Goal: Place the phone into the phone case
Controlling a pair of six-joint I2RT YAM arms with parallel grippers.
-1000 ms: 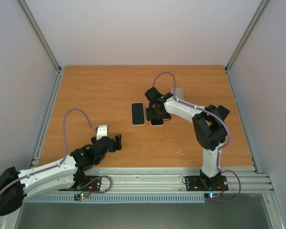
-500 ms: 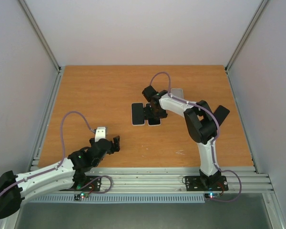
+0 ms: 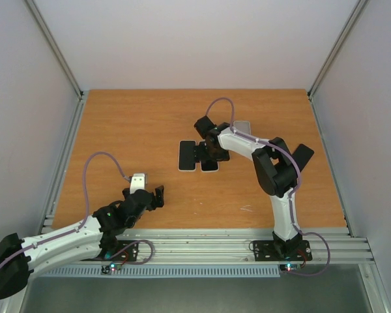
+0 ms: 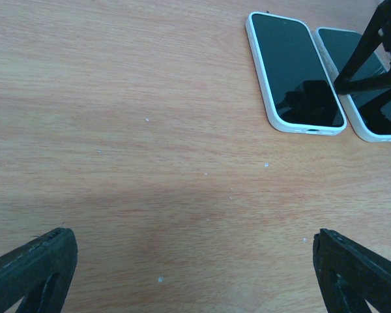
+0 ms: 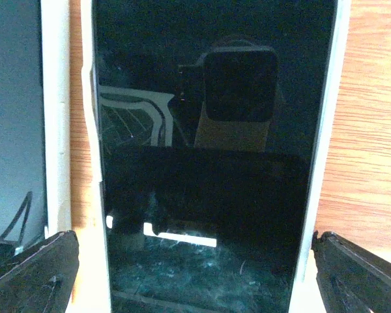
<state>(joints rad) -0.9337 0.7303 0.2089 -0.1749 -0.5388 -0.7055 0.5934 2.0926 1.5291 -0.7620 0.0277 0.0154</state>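
Two black-faced, white-rimmed phones lie side by side mid-table: the left one [image 3: 187, 155] [image 4: 293, 68] and the right one [image 3: 210, 163] [image 4: 378, 104]. I cannot tell which white rim is the phone case. My right gripper [image 3: 205, 154] [image 5: 194, 238] hangs low over the right phone [image 5: 215, 130], open, with a finger outside each long edge. The left phone's rim [image 5: 52, 98] shows beside it. My left gripper [image 3: 155, 195] [image 4: 192, 233] stands open near the front left, holding nothing, well short of the phones.
A pale grey flat piece [image 3: 242, 125] lies behind the right arm, partly hidden. The wooden table [image 3: 117, 130] is fenced by metal rails, with the walls close on both sides.
The right gripper moved slightly left over the right phone, which shifted closer to the left one, and its jaws opened wider. The left arm drew back slightly.
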